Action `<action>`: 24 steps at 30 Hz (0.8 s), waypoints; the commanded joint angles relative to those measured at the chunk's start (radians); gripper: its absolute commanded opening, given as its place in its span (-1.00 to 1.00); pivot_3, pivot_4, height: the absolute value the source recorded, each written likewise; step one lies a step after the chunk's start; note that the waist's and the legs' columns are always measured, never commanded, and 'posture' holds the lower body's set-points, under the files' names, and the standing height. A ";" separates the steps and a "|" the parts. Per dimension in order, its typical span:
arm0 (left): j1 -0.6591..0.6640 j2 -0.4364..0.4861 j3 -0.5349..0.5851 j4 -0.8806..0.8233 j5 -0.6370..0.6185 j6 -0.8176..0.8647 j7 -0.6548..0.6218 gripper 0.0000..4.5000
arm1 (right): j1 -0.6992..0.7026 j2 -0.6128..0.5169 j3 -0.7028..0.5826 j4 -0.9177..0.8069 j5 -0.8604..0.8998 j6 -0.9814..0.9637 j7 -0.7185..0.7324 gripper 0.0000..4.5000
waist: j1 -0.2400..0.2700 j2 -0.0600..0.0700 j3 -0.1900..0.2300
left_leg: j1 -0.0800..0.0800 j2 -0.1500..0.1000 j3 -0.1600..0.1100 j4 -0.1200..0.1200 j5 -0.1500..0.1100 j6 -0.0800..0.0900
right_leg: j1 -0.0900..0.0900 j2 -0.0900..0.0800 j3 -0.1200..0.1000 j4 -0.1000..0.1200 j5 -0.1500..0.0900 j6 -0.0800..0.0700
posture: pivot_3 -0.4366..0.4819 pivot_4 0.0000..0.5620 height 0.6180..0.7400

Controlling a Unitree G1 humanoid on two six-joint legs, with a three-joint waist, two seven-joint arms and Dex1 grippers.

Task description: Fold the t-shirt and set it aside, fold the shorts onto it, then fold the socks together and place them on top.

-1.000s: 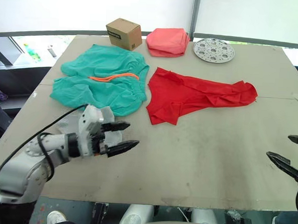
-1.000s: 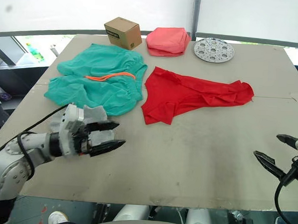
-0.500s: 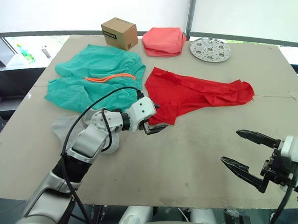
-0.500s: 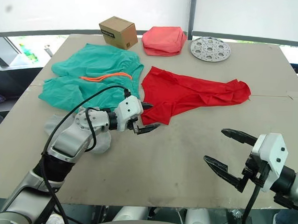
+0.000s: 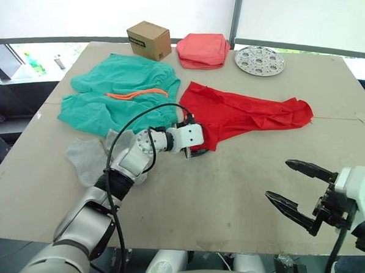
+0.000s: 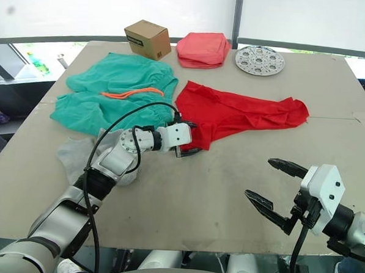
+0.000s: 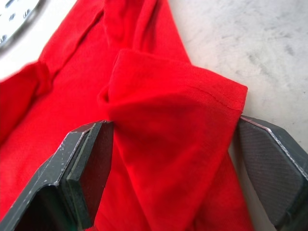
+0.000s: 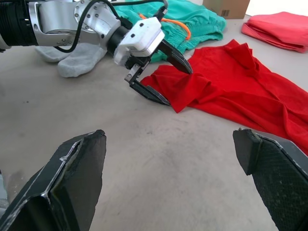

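**Left gripper set around the t-shirt's near corner**

At frame centre, the left gripper (image 5: 197,151) is spread around the near corner of the t-shirt (image 5: 245,114), not yet pinched. The cloth is judged light and limp, best taken at that doubled hem. The folded edge between the fingers (image 7: 86,168) is revealed in the left wrist view. At lower right, the right gripper (image 5: 296,188) hangs open, empty.

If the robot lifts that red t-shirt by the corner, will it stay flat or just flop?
The t-shirt will probably flop: it lies crumpled, with soft folds. It looks thin, so likely light. The left tool is open around one folded corner, so the rest would likely hang and drag.
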 commanded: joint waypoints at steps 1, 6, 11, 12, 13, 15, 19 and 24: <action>-0.029 -0.014 0.023 0.054 0.033 -0.081 0.044 0.89 | 0.007 0.007 -0.022 -0.033 -0.005 -0.031 -0.022 1.00 | 0.000 0.000 0.000 | 0.000 0.000 0.000 0.000 0.000 0.000 | 0.000 0.000 0.000 0.000 0.000 0.001 | -0.05 -0.47 1.00; -0.056 -0.037 0.053 0.092 0.063 -0.165 0.132 0.89 | 0.005 0.008 -0.004 -0.038 -0.017 -0.037 -0.044 1.00 | 0.001 0.000 0.000 | 0.000 0.000 0.000 0.002 0.000 0.000 | 0.000 0.001 0.000 0.000 0.002 0.005 | -0.05 -0.47 1.00; -0.034 -0.032 0.066 0.093 0.063 -0.221 0.136 0.89 | 0.008 0.012 0.029 -0.040 -0.037 -0.045 -0.062 1.00 | -0.003 0.000 0.000 | 0.000 0.000 0.000 0.002 0.000 0.000 | 0.000 0.001 0.000 0.000 0.002 0.006 | -0.05 -0.47 1.00; -0.031 -0.037 0.068 0.097 0.055 -0.209 0.130 0.89 | 0.006 0.012 0.035 -0.040 -0.040 -0.046 -0.065 1.00 | -0.003 0.000 0.000 | 0.000 0.000 0.000 0.002 0.000 0.000 | 0.000 0.001 0.000 0.000 0.003 0.005 | -0.05 -0.47 1.00; -0.028 -0.043 0.071 0.100 0.046 -0.195 0.122 0.89 | 0.004 0.011 0.039 -0.038 -0.043 -0.046 -0.068 1.00 | -0.003 0.000 0.000 | 0.000 0.000 0.000 0.002 0.000 0.000 | 0.000 0.001 0.000 0.000 0.003 0.004 | -0.05 -0.47 1.00; -0.024 -0.052 0.076 0.101 0.034 -0.177 0.110 0.89 | 0.001 0.010 0.046 -0.036 -0.048 -0.048 -0.071 1.00 | -0.003 0.000 0.000 | 0.000 0.000 0.000 0.002 0.000 0.000 | 0.000 0.001 0.000 0.000 0.004 0.003 | -0.05 -0.47 1.00; -0.005 -0.071 0.087 0.076 0.000 -0.123 0.075 0.89 | 0.000 0.010 0.047 -0.032 -0.056 -0.048 -0.072 1.00 | -0.003 0.000 0.000 | 0.000 0.000 0.000 0.003 0.000 0.000 | 0.000 0.002 0.000 0.000 0.003 0.005 | -0.05 -0.47 1.00; 0.031 -0.077 0.114 0.038 -0.039 -0.102 0.052 0.22 | 0.006 0.012 0.052 -0.035 -0.060 -0.045 -0.078 1.00 | -0.004 0.000 0.000 | 0.000 0.000 0.000 0.003 0.000 0.000 | 0.000 0.002 0.001 0.001 0.003 0.005 | -0.05 -0.47 1.00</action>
